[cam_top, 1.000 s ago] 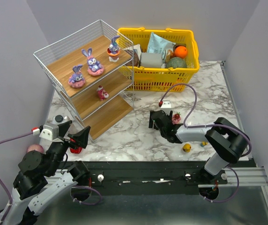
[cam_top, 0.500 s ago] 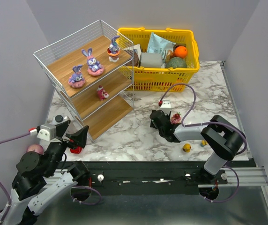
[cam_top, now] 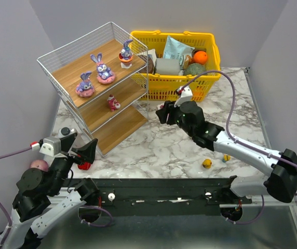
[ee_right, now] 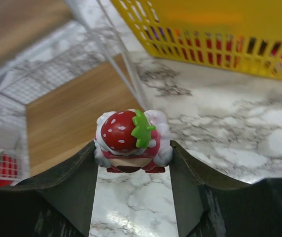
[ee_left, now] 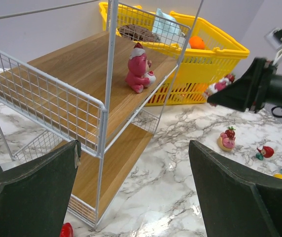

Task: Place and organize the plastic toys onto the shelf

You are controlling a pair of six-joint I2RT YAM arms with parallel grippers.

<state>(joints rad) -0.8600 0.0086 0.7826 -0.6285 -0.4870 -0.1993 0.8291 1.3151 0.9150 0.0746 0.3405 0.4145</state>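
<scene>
My right gripper (cam_top: 163,111) hangs above the table just right of the shelf (cam_top: 70,70), shut on a small pink figure with a strawberry cap (ee_right: 131,134). The same figure (ee_left: 219,85) shows at the jaw tips in the left wrist view. Three purple bunnies (cam_top: 103,69) stand on the top board and a pink-red figure (cam_top: 112,102) on the middle board. A strawberry donut toy (ee_left: 226,139), a red piece (ee_left: 265,151) and a yellow piece (cam_top: 206,164) lie on the marble. My left gripper (cam_top: 80,147) stands open and empty near the shelf's front left corner.
A yellow basket (cam_top: 212,77) full of other goods stands behind the shelf on the right. A small red thing (cam_top: 84,166) lies by the shelf's foot under my left gripper. A pink ball (cam_top: 38,165) sits at the table's left edge.
My right gripper closed on the strawberry-capped figure, lifted it off the marble and carried it up and left toward the shelf. The left arm stayed put.
</scene>
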